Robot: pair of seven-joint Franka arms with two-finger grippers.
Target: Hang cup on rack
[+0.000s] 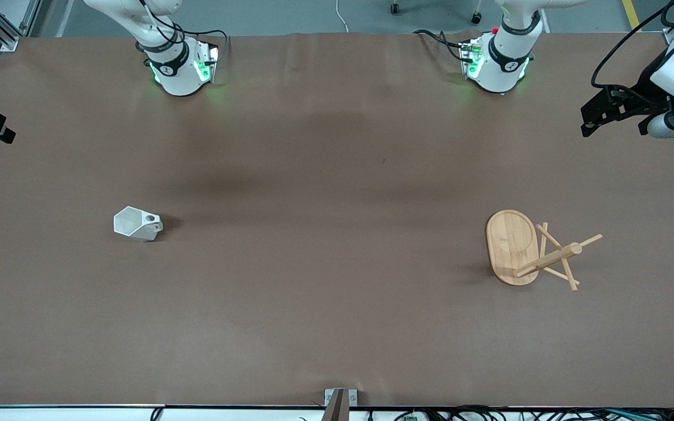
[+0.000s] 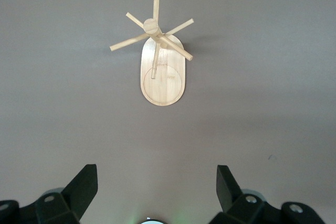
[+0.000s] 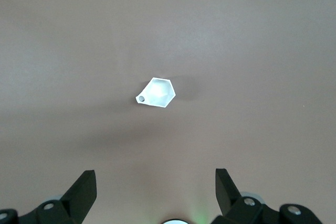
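**Cup and rack apart, both arms waiting**

Cup, small white faceted (image 1: 137,224), sits upright toward the right arm's end; handle hole clearest in right wrist view. Light bamboo peg rack (image 1: 533,250) stands toward the left arm's end, well apart. Right gripper (image 3: 155,195) and left gripper (image 2: 157,192): fingers spread wide, empty, high over the brown table (image 1: 337,321). Front view cuts off both arms.

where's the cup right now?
The cup sits upright on the table toward the right arm's end, well apart from the rack; the open right gripper hangs above it.
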